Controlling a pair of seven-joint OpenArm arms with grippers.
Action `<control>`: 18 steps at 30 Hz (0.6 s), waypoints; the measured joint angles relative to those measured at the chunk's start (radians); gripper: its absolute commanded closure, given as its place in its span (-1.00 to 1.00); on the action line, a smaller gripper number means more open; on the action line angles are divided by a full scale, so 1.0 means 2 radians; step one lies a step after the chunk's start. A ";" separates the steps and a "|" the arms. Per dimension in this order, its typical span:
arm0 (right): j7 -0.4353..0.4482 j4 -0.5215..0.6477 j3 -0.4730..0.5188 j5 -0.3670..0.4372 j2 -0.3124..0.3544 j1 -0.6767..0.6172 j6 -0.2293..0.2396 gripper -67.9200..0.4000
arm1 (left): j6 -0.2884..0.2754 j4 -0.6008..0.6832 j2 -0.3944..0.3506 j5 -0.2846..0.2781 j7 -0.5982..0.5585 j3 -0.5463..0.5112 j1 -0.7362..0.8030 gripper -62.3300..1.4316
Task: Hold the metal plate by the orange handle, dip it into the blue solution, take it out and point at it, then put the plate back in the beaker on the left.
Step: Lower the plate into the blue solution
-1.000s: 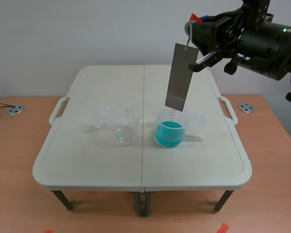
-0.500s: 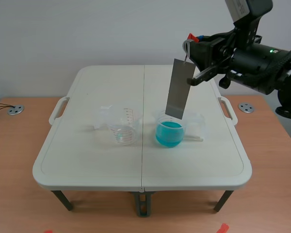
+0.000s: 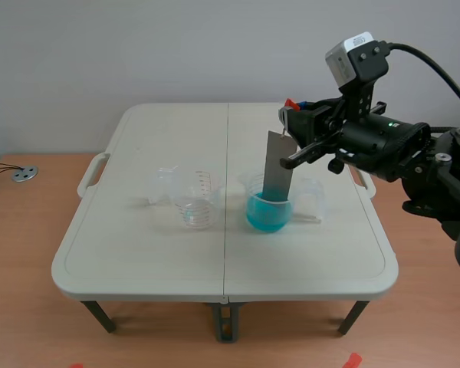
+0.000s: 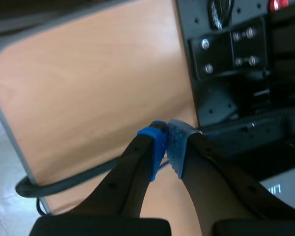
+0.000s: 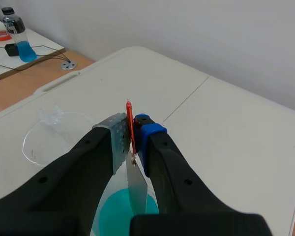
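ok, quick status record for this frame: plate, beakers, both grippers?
right gripper: shut on orange handle
metal plate: hanging upright from the handle, lower end inside blue solution beaker
immersion depth: cannot tell
left beaker: clear, upright, no plate in it
left gripper: shut on nothing, outside the scene view
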 measured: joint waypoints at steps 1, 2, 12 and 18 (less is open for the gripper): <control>0.002 -0.003 -0.002 -0.001 -0.001 0.000 0.000 0.95 | 0.000 -0.003 0.000 0.000 0.000 0.002 0.000 0.86; 0.005 -0.005 -0.004 -0.007 -0.002 0.000 0.000 0.95 | 0.000 -0.007 0.000 0.000 0.000 0.004 -0.001 0.86; 0.005 -0.011 -0.009 -0.019 -0.002 0.000 0.000 0.95 | 0.000 -0.057 0.000 -0.001 0.000 0.005 -0.030 0.86; 0.005 -0.011 -0.009 -0.021 -0.002 0.000 0.000 0.95 | 0.000 -0.061 0.000 -0.001 0.000 0.005 -0.030 0.86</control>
